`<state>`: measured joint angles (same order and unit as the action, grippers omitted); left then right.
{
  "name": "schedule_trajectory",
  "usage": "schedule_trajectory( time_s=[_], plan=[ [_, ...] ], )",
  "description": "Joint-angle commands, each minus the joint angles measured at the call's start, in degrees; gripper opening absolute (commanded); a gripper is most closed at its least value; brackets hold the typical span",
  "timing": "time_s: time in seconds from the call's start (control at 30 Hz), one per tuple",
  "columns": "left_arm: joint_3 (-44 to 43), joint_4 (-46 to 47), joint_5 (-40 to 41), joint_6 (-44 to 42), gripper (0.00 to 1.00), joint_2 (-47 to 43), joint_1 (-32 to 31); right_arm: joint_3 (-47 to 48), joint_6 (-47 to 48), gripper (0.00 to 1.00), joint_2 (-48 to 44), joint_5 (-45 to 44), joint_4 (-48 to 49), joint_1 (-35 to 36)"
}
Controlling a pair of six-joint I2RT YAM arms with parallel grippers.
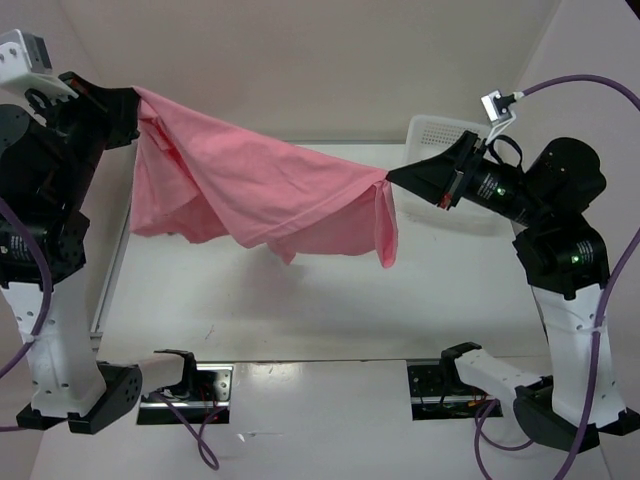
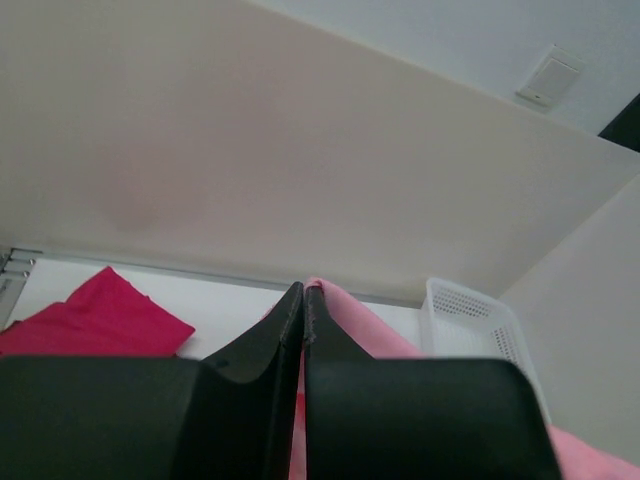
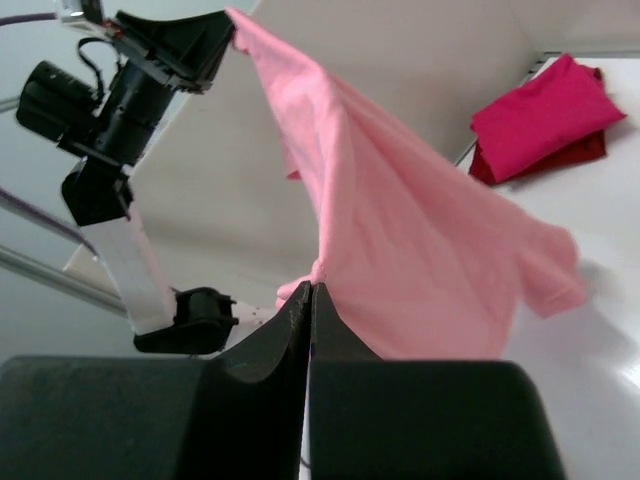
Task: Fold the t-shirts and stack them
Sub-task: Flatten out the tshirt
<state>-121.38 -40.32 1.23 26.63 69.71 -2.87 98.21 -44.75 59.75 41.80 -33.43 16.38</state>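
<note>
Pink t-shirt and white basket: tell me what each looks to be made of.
The pink t-shirt looks like thin, matte knit cloth, perhaps cotton or a blend: it sags and drapes in soft folds where it hangs. The white basket looks like rigid moulded plastic with a smooth finish: its walls hold their shape and are pierced with regular rows of small holes.

The top external camera looks down from above and behind the arm bases, across the table (image 1: pixel 300 310). Each wrist camera peers close along its own fingers: the left gripper (image 2: pixel 303 290) aims up at the back wall (image 2: pixel 300 150), the right gripper (image 3: pixel 310 288) toward the left arm (image 3: pixel 120 95). All three views share the salmon pink t-shirt (image 1: pixel 260 185).
</note>
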Motion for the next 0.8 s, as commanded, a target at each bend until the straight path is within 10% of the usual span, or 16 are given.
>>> schedule_trajectory(
  time_s=[0.0,0.27,0.43,0.6,0.67,0.7,0.77],
  plan=[
    [-2.19,1.73,0.35,-3.33,0.06,2.09,-0.20,-1.96,0.63,0.00,-0.07,-1.97,1.09,0.58],
    [11.86,7.00,-8.24,-6.51,0.09,16.75,-0.73,-34.19,-2.45,0.00,7.30,-8.04,14.79,-4.07],
    [14.86,12.96,-5.99,-5.81,0.09,31.58,-6.60,-38.80,-1.21,0.00,21.07,-17.07,20.25,-4.08],
    [0.04,12.47,-1.25,-4.66,0.11,47.42,-9.60,-31.34,0.01,0.00,34.02,-27.29,16.74,-5.48],
    [-5.77,10.70,0.17,-4.66,0.21,54.02,-10.22,-29.24,0.02,0.04,36.39,-29.92,16.73,-7.94],
    [-7.71,10.70,0.69,-4.66,0.46,55.08,-10.22,-28.35,0.02,0.12,36.41,-31.24,16.73,-7.94],
    [-6.08,10.70,-0.87,-4.14,0.63,53.26,-10.22,-24.85,0.02,0.42,37.11,-32.74,16.73,-8.74]
  ],
)
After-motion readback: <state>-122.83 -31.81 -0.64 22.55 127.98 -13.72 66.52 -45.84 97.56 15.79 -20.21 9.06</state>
